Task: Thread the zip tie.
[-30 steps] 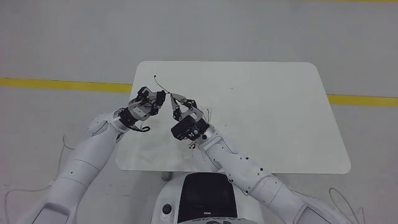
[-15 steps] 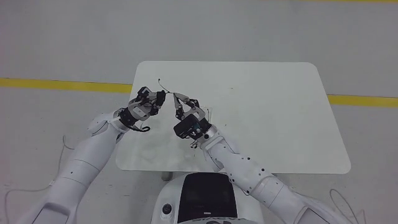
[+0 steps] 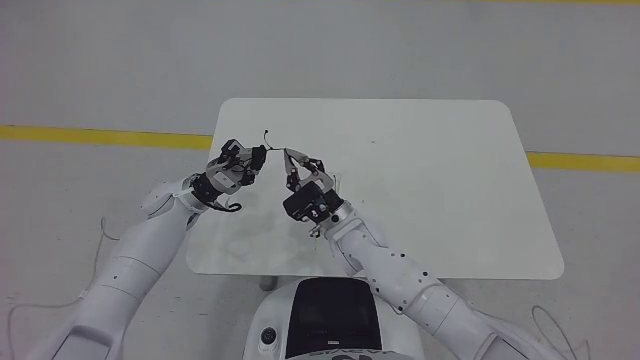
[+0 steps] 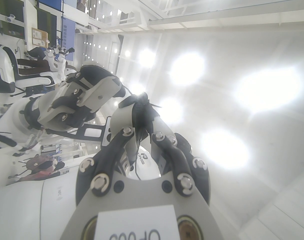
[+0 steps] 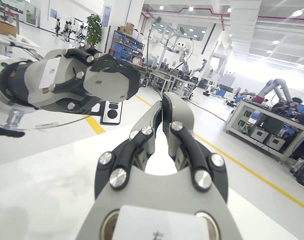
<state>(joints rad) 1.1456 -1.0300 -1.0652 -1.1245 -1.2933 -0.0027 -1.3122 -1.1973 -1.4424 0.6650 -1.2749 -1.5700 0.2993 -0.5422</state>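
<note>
A thin black zip tie [image 3: 267, 140] is held above the white table [image 3: 430, 190]. My right gripper [image 3: 289, 157] is shut on one end of it. In the right wrist view the zip tie [image 5: 148, 51] rises from the right gripper [image 5: 162, 99] in a curve, with its free end up in the air. My left gripper [image 3: 257, 157] is close beside it, shut, with its black pads pressed together. In the left wrist view a short dark strand pokes out at the left gripper [image 4: 142, 104]; I cannot tell whether it grips the tie. The left gripper [image 5: 133, 83] nearly touches the right one.
Both grippers hang over the table's left part, close to its left edge [image 3: 214, 150]. The floor beyond has a yellow line [image 3: 100, 138].
My right gripper has shifted slightly to the right, and the tie's free end has swung right with it. The left gripper has stayed in place.
</note>
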